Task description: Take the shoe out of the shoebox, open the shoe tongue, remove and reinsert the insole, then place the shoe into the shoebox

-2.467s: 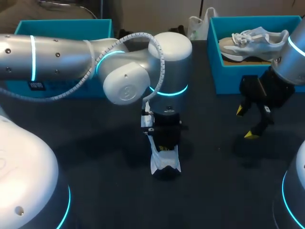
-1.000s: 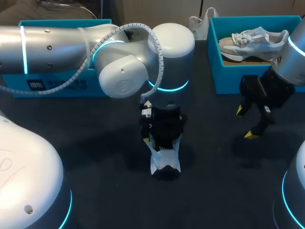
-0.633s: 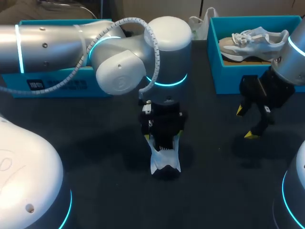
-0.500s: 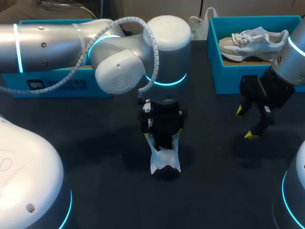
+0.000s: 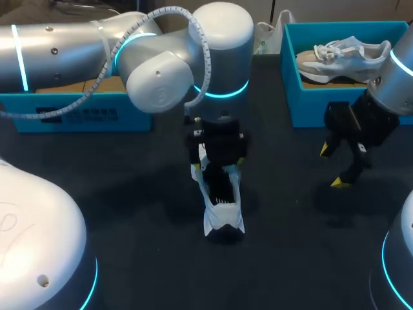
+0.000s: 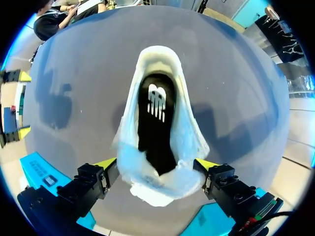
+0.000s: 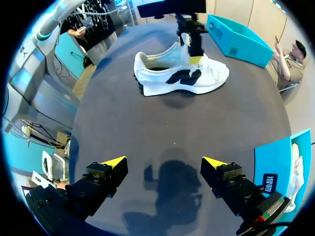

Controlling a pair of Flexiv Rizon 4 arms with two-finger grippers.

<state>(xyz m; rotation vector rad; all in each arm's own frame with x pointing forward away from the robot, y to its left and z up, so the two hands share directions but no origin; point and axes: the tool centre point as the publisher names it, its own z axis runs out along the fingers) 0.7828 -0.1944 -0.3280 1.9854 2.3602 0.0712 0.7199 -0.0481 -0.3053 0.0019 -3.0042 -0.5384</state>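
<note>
A white shoe [image 5: 222, 212] with a black side logo stands on the dark table's middle, its opening upward. The left wrist view looks down into it: a black insole [image 6: 156, 115] with a white logo lies inside the white upper [image 6: 189, 142]. My left gripper [image 5: 218, 169] hangs over the shoe's front part, open, one yellow tip on each side of the upper [image 6: 156, 164]. In the right wrist view the same shoe [image 7: 209, 73] lies far ahead, with the left gripper [image 7: 192, 49] on top. My right gripper [image 5: 332, 166] hovers open over bare table, holding nothing [image 7: 163, 162].
A teal shoebox [image 5: 322, 103] at the back right holds a second pale shoe [image 5: 345, 55]. Another teal box [image 5: 84, 116] stands at the back left, behind my left arm. Bare dark tabletop lies between the shoe and my right gripper.
My left arm has drawn back and upward, so its gripper sits higher over the shoe and more of the upper shows. The shoe and my right arm have stayed put.
</note>
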